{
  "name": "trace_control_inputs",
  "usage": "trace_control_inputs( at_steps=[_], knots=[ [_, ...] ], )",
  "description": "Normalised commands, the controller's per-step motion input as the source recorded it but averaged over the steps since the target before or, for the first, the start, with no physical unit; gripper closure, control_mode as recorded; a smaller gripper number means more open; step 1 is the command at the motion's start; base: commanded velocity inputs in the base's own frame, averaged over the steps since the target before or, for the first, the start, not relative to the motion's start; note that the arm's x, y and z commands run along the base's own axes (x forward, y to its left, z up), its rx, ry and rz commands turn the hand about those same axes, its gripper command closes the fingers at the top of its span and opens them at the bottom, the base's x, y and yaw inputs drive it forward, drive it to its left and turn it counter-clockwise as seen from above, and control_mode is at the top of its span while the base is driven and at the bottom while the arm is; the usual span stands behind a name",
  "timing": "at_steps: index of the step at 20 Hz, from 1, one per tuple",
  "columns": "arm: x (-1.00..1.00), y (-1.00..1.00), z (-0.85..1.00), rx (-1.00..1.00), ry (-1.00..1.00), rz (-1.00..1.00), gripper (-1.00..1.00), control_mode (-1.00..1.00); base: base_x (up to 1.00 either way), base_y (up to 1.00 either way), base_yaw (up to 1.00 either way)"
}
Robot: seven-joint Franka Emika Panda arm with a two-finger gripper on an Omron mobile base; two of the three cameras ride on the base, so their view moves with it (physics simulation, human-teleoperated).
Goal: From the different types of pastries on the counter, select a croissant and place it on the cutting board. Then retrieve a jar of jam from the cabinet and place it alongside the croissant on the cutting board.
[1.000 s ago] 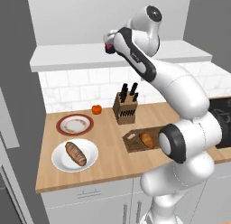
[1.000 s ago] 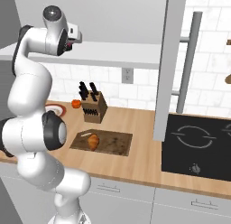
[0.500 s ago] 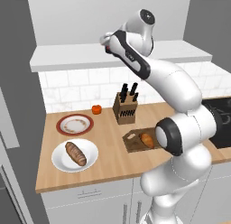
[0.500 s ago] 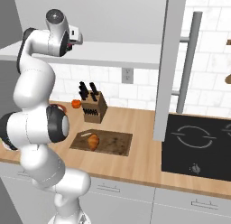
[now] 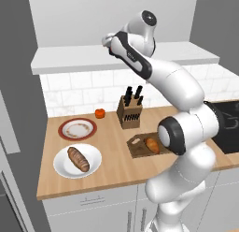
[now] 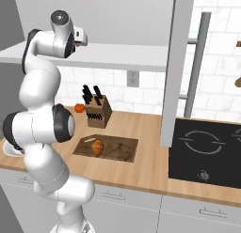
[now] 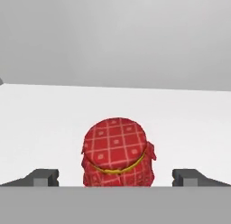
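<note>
Hand view puts the jar of jam (image 7: pixel 118 151) at six o'clock on the cabinet (image 7: pixel 113 114) ledge, between spread jaws; croissant (image 5: pixel 152 144) boarded. Next, probably, closing around it.

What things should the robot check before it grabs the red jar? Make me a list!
1. Croissant already on the cutting board: ok.
2. Jar of jam standing upright on the white shelf: ok.
3. Jar centred between the pincer fingertips: ok.
4. Pincer open wide enough for the jar: ok, both tips stand clear of its sides.
5. Pincer far enough forward to close on the jar: cannot tell.
6. Bare board space beside the croissant for the jar: ok.
</note>
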Motion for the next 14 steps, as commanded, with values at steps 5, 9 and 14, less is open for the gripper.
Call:
trace_control_inputs(
  at_steps=[5, 9, 14],
  knots=[
    [0.26, 0.01, -0.02, 0.02, 0.02, 0.0, -1.0, -1.0, 0.0, 0.0, 0.0],
    [0.19, 0.0, -0.08, 0.02, 0.05, 0.0, -1.0, -1.0, 0.0, 0.0, 0.0],
    [0.12, 0.06, -0.07, 0.02, 0.04, 0.0, -1.0, -1.0, 0.0, 0.0, 0.0]
  ],
)
